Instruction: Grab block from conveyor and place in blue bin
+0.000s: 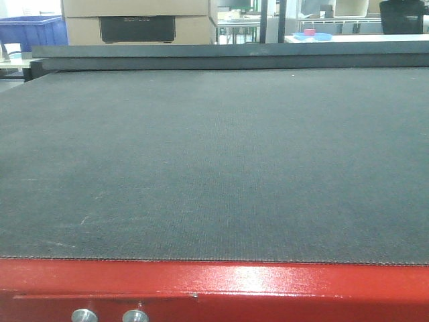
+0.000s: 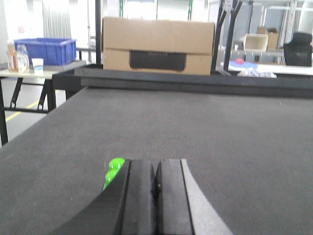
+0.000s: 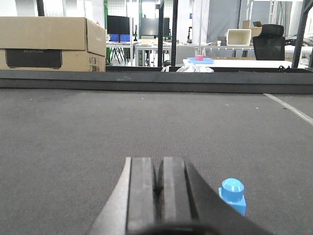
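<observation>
Left gripper [image 2: 155, 166] and right gripper [image 3: 157, 166] hang over the conveyor [image 1: 214, 168], fingers pressed together, empty. The block [image 3: 233, 195] lies just beside the right one.

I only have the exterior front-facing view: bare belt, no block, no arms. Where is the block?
Observer: The block shows in the right wrist view, sitting on the conveyor just to the right of the right hand, low in that picture.
Operator: Is that hand open for it?
Observer: No. Its fingers are pressed together with nothing between them.
Operator: Anything near the other arm?
Observer: In the left wrist view, a small bright green thing peeks out on the left of the shut left hand. It is partly hidden, so I can't tell what it is.
</observation>
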### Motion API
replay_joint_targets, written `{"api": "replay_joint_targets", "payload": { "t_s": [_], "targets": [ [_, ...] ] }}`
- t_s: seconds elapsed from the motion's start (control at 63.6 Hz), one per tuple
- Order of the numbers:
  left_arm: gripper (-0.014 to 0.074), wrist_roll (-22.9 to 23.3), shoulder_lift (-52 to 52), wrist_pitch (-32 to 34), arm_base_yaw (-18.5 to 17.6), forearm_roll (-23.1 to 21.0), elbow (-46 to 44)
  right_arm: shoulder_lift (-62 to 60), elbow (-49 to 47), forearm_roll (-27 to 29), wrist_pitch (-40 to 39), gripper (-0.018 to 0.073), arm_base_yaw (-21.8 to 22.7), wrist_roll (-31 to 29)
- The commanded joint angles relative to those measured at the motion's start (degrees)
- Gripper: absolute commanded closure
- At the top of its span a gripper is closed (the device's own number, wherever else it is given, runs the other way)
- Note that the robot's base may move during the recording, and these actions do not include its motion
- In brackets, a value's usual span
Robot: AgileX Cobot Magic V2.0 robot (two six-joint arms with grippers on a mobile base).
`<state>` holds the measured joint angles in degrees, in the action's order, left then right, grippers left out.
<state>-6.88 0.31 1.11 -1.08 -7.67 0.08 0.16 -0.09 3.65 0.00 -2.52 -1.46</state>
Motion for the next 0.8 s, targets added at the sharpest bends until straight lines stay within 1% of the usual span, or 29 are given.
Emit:
{"api": "replay_joint_targets", "payload": {
  "t_s": [0.0, 0.063, 0.094, 0.141, 0.22, 0.299, 0.361, 0.456, 0.503, 0.55, 0.566, 0.629, 0.644, 0.691, 0.786],
  "targets": [
    [0.0707, 0.2, -0.3, 3.4, 0.1, -0.2, -0.1, -0.2, 0.1, 0.0, -4.3, 0.0721, 0.3, 0.0],
    [0.0707, 0.2, -0.3, 6.3, 0.1, -0.8, -0.1, -0.2, 0.1, 0.0, -8.1, 0.0721, 0.3, 0.0],
    [0.0707, 0.2, -0.3, 7.7, 0.1, -1.4, -0.1, -0.2, 0.1, 0.0, -8.4, 0.0721, 0.3, 0.0],
    [0.0707, 0.2, -0.3, 8.9, 0.1, -1.5, -1.1, -0.2, -2.5, 0.0, -7.2, 0.0721, 0.3, 0.0],
    [0.0706, 0.2, -0.3, 6.6, 0.1, -1.5, -6.3, -0.2, -8.0, 0.0, -3.0, 0.0721, 0.3, 0.0],
    [0.0697, 0.2, -0.3, 1.0, 0.1, -1.5, -14.0, -0.2, -16.4, 0.0, 2.6, 0.0721, 0.3, 0.0],
    [0.0666, 0.2, 1.7, -4.5, 0.1, -1.5, -19.7, 1.0, -22.5, 0.0, 7.8, 0.0721, 0.3, 0.0],
    [0.0564, 0.2, 6.3, -14.2, 0.1, -0.7, -29.6, 6.6, -33.0, 0.0, 16.7, 0.0717, 0.3, 0.0],
    [0.0481, 0.2, 9.4, -18.9, 0.1, 0.0, -34.0, 10.0, -38.3, 0.0, 20.3, 0.0697, 0.2, 0.0],
    [0.0402, 0.2, 12.3, -22.5, 0.1, 0.6, -38.8, 14.3, -43.1, 0.0, 23.8, 0.0636, 0.2, 0.0],
    [0.0363, 0.2, 13.9, -24.1, 0.1, 0.7, -40.7, 15.6, -44.4, 0.0, 24.6, 0.0615, 0.2, 0.0],
    [0.0262, 0.2, 18.2, -27.3, 0.1, 0.8, -45.4, 21.3, -49.4, 0.0, 27.6, 0.0512, 0.2, 0.0],
    [0.0244, 0.2, 19.9, -28.2, 0.1, 0.8, -46.4, 22.5, -50.3, 0.0, 28.2, 0.0482, 0.2, 0.0],
    [0.0191, 0.2, 23.7, -30.4, 0.1, 0.8, -50.3, 26.7, -53.1, 0.0, 29.8, 0.0354, 0.2, 0.0],
    [0.012, 0.2, 30.5, -34.3, -0.2, 0.8, -55.0, 33.6, -56.5, 0.0, 31.4, 0.0169, 0.2, 0.0]
  ]
}}
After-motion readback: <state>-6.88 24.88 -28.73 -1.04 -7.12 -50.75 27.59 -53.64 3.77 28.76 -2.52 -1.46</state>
